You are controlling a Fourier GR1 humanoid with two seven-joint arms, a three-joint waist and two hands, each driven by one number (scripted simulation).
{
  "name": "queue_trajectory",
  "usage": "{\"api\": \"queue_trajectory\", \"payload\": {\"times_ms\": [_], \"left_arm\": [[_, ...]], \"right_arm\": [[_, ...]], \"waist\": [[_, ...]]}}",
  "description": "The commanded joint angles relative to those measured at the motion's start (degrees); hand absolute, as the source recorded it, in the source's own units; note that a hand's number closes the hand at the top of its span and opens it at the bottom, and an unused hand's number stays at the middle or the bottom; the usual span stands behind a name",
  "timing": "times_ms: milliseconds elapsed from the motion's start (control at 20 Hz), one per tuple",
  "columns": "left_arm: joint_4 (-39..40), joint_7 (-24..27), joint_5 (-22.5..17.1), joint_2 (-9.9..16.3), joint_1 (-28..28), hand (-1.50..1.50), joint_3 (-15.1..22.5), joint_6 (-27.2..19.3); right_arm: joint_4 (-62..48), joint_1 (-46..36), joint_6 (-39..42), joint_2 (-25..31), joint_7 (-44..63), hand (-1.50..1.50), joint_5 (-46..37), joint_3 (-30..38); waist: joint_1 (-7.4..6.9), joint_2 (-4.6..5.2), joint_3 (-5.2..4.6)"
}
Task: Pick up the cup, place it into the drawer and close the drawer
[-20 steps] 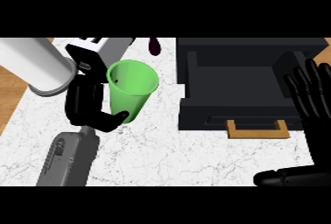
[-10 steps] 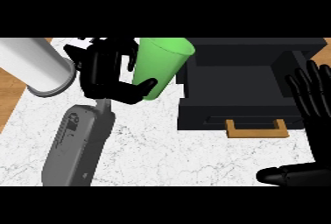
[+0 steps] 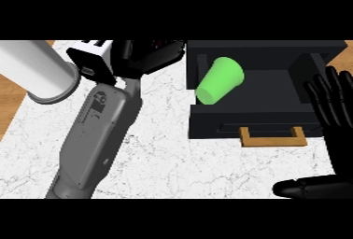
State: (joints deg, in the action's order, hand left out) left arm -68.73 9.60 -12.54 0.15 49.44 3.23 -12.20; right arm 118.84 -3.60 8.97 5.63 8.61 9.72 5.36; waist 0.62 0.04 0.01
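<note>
The green cup (image 3: 219,79) lies tilted on its side at the left end of the open black drawer (image 3: 265,122), its mouth facing up-right, with no hand touching it. My left hand (image 3: 149,55) hovers at the counter's far edge, just left of the drawer, open and holding nothing. Its grey forearm (image 3: 89,135) slants across the marble counter (image 3: 172,158). At the right edge my right hand (image 3: 334,112) rests open, fingers up, beside the drawer's right end, with its thumb (image 3: 310,188) lower down.
A wooden handle (image 3: 272,138) sticks out of the drawer's front face toward me. A large white cylinder (image 3: 36,70) lies at the far left of the counter, beside my left forearm. Brown wood floor (image 3: 8,112) shows past the counter's left edge.
My left hand carried the cup up and right to the drawer and let it go; the cup now lies inside the drawer. The right hand has stayed put.
</note>
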Motion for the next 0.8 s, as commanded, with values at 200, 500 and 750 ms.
{"api": "queue_trajectory", "payload": {"times_ms": [200,500,750], "left_arm": [[8.8,-2.3,-1.1,-0.1,8.6,1.50,5.7,-7.7],[24.2,5.9,-6.8,-0.2,16.2,1.50,6.4,-8.8],[31.7,8.7,-12.5,-0.2,20.0,1.50,11.0,-11.2]], "right_arm": [[-0.3,-3.2,0.0,2.5,3.7,-1.50,2.4,3.1],[-1.6,-3.6,1.3,2.0,0.8,-1.50,3.2,2.7],[-1.0,-0.4,1.8,1.3,-0.7,-1.50,0.9,0.9]], "waist": [[0.21,0.03,0.00],[1.09,0.28,0.01],[2.14,0.44,0.03]]}}
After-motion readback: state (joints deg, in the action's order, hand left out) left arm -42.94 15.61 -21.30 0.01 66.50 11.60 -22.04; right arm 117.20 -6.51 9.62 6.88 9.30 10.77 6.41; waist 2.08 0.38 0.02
